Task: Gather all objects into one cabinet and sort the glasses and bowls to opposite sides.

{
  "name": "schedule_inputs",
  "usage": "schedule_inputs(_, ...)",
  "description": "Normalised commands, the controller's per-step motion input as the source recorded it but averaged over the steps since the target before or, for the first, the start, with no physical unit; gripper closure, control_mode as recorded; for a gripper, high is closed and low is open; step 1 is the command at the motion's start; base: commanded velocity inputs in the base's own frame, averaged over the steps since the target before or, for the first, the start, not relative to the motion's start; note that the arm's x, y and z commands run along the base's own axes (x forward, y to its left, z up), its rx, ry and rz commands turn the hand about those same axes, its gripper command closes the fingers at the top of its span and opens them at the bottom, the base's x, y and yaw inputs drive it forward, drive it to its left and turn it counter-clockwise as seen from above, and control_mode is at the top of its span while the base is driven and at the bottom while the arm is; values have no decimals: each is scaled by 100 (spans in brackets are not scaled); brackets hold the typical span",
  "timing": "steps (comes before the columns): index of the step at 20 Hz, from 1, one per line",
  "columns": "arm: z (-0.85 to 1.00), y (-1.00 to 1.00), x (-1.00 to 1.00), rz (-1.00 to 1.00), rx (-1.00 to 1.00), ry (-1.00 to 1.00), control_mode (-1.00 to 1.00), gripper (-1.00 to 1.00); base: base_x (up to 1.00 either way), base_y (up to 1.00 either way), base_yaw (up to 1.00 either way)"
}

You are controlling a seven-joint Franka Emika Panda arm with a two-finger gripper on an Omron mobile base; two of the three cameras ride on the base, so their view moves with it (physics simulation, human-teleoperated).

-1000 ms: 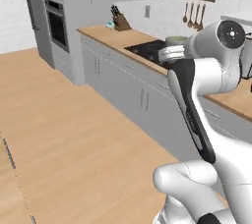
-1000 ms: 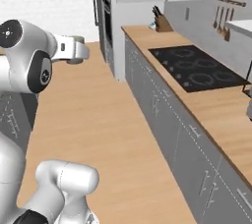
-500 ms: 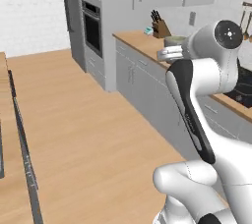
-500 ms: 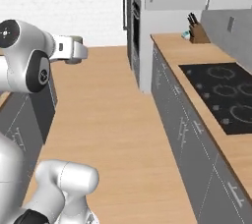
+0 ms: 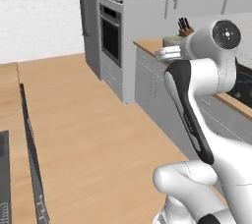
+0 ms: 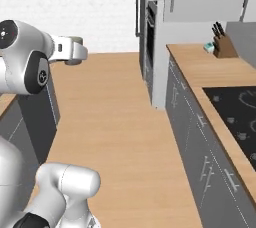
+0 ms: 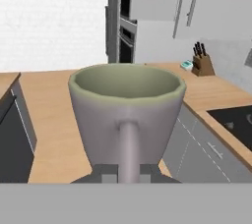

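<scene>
Empty grey mug [image 7: 126, 115] in gripper [image 7: 129, 171]

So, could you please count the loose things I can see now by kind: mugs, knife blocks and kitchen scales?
Grey mug, held by the end effector: 1
Knife block on the counter: 1
Small teal and white kitchen scale beside the block: 1
Total: 3
</scene>
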Motion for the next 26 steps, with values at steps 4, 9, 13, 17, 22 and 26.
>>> schedule_inputs(4, 0, 0, 0, 0, 0, 0, 100, 100, 100, 0, -19)
schedule_inputs(9, 0, 0, 0, 0, 0, 0, 100, 100, 100, 10, -35)
schedule_inputs(13, 0, 0, 0, 0, 0, 0, 100, 100, 100, 43, -41)
schedule_inputs(17, 0, 0, 0, 0, 0, 0, 100, 100, 100, 59, -41)
schedule_inputs(22, 0, 0, 0, 0, 0, 0, 100, 100, 100, 47, -48)
schedule_inputs(26, 0, 0, 0, 0, 0, 0, 100, 100, 95, 55, -54)
